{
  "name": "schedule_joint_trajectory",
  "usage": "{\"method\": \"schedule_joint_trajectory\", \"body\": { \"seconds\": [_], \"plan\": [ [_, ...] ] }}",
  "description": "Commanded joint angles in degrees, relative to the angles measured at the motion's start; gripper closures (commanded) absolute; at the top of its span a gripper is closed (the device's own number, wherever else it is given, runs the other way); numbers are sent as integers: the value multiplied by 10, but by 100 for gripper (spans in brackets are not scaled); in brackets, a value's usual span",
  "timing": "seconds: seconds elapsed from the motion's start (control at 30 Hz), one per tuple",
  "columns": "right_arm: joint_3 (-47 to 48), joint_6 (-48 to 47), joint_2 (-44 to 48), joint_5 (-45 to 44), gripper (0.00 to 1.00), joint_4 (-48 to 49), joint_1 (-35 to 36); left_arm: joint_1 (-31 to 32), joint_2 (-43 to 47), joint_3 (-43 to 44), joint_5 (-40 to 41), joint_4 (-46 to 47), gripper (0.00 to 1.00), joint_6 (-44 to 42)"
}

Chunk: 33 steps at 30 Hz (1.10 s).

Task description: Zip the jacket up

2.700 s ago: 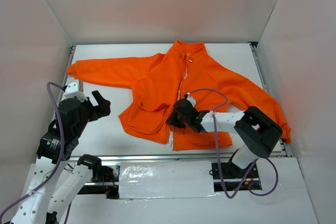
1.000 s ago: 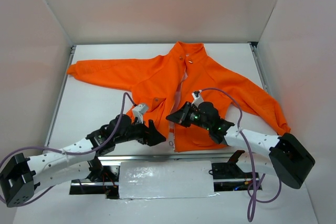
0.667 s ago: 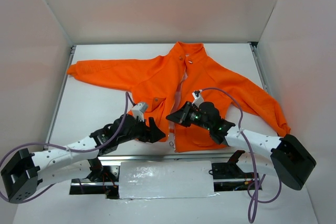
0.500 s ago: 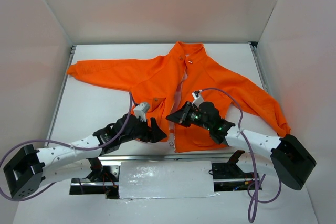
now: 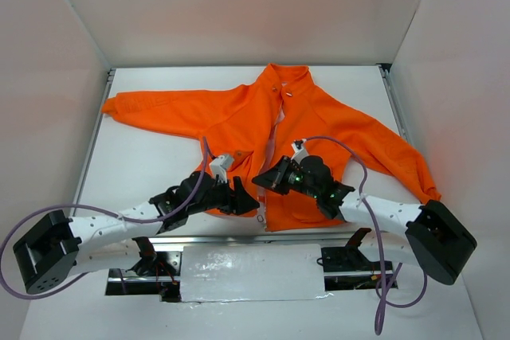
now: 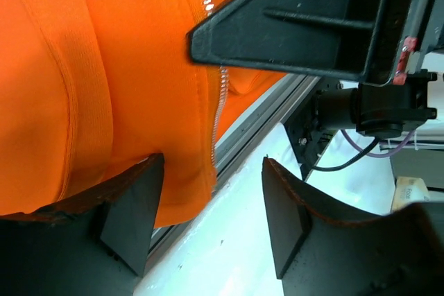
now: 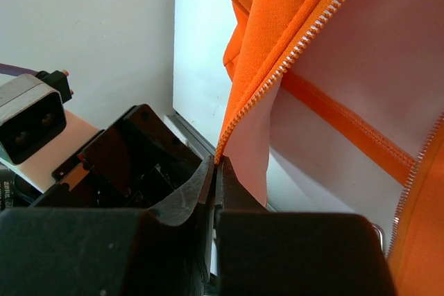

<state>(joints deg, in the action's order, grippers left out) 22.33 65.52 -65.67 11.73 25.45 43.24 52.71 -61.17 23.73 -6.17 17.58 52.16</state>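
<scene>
The bright orange jacket [image 5: 239, 117] lies spread on the white table [image 5: 143, 165], collar far, its pale centre zipper [image 5: 275, 129] open. My right gripper [image 5: 261, 180] is shut on the bottom of the left front's zipper edge [image 7: 229, 126] and holds it lifted, so the pale lining [image 7: 361, 67] shows. My left gripper [image 5: 245, 197] is open at the left front's bottom hem, just beside the right gripper. In the left wrist view the hem corner [image 6: 187, 185] and zipper teeth [image 6: 220, 102] hang between the open fingers [image 6: 132, 206], close to one of them.
White walls enclose the table on three sides. A metal rail [image 5: 239, 238] runs along the near edge, right under both grippers. Purple cables [image 5: 335, 142] loop over the arms. The right sleeve [image 5: 398, 157] reaches the right wall.
My left arm has swung in from the left and crept right along the hem to the jacket's bottom centre. The right gripper has shut on the zipper edge and lifted it.
</scene>
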Motion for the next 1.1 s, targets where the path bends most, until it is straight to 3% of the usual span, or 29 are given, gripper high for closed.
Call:
{"method": "schedule_joint_trajectory", "body": {
  "seconds": [0.0,0.27,0.43,0.57,0.73,0.87,1.07],
  "plan": [
    [-11,18,-2,-2,100,43,1,3,-15,-5,-13,61,31,13],
    [-31,30,-10,-8,100,69,2,4,-28,-24,-4,68,34,15],
    [-33,-6,-29,-14,94,45,8,4,39,-20,39,-21,9,11],
    [-85,-2,-68,-11,91,89,9,4,135,-25,81,-107,4,14],
    [-125,4,-143,12,71,180,12,5,240,-19,120,-199,3,18],
    [-141,5,-185,30,54,228,15,5,267,-1,137,-250,2,10],
    [-136,9,-182,22,50,223,35,4,272,18,143,-275,1,-1]
  ]
}}
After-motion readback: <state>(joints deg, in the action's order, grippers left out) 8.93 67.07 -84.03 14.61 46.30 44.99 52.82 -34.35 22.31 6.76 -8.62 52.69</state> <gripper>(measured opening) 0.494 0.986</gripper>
